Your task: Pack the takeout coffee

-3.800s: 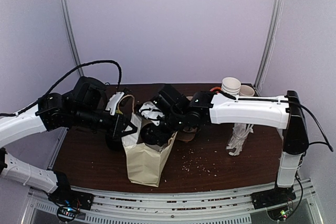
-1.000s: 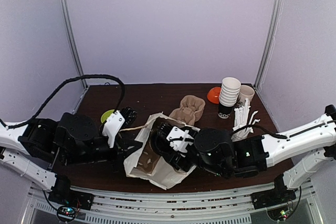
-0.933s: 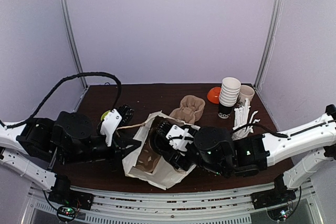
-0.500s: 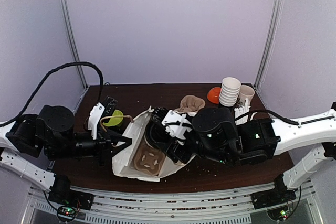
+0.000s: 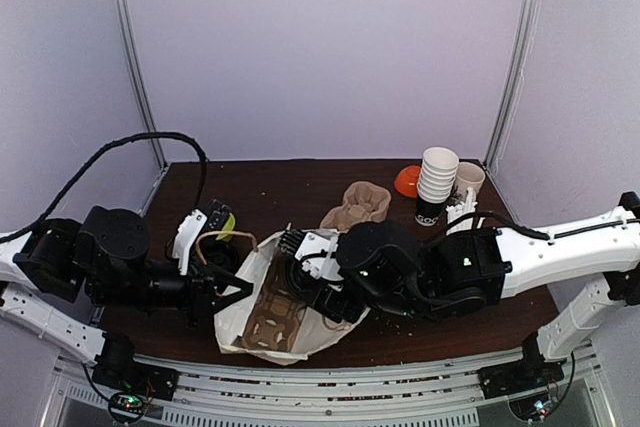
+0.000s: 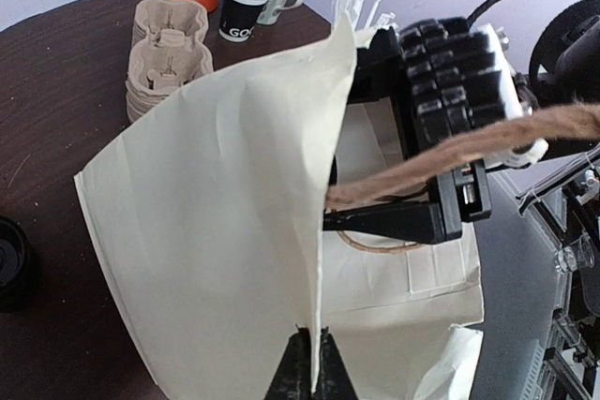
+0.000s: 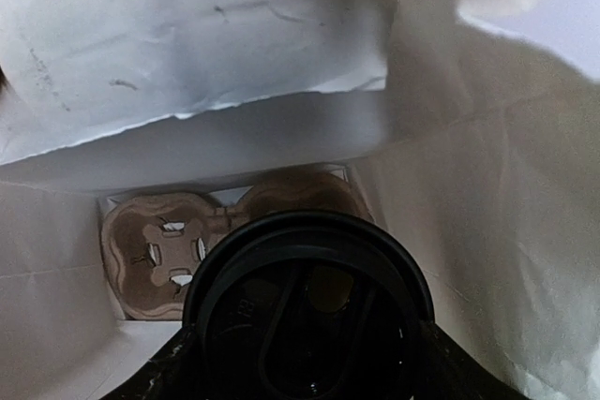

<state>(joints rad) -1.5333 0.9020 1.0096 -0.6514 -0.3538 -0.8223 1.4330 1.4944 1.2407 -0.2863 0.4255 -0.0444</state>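
The takeout coffee shows only as its black lid, filling the lower right wrist view; its white body is hidden. My right gripper holds it, fingers at both sides of the lid, inside the mouth of the white paper bag. A brown cardboard cup carrier lies at the bag's bottom, beyond the lid, and also shows from above. My left gripper is shut on the bag's paper edge and holds the mouth open, left of the bag.
A tall stack of lidless white cups, a mug, an orange bowl, a bundle of white stirrers and spare brown carriers stand at the back right. A green object sits behind the left gripper. A stack of black lids stands by the bag.
The bag now has its mouth pulled wide. My right gripper with the coffee has moved up. My left gripper still holds the bag's edge.
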